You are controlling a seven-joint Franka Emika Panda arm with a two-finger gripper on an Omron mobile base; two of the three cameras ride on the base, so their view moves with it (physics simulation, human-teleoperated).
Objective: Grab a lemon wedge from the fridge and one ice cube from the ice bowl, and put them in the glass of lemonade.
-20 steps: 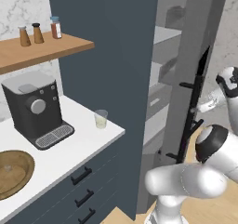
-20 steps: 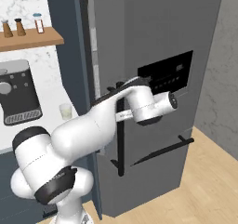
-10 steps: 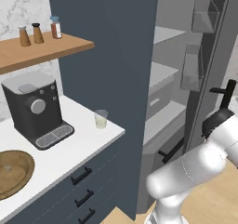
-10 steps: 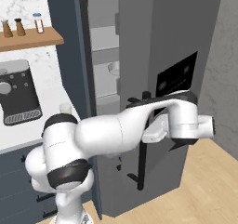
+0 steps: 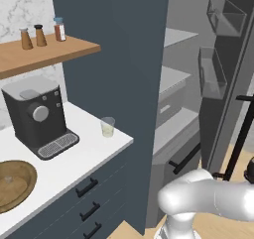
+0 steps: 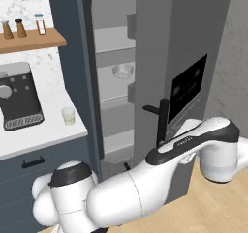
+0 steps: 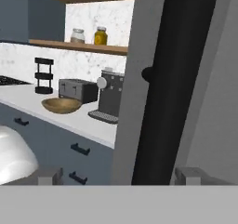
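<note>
Now the fridge (image 6: 116, 82) stands open, tool (image 7: 120, 175) jaws apart beside its handle (image 7: 172, 88)

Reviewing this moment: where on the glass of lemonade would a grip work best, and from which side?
Grip the glass of lemonade around its upright wall, coming in level from the counter's open front edge. It is a small round tumbler standing apart from the coffee machine, so both sides look free for the jaws.

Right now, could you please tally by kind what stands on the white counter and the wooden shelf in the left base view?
Spice bottles: 3
Coffee machine: 1
Glass of lemonade: 1
Ice bowl: 1
Total: 6
</note>
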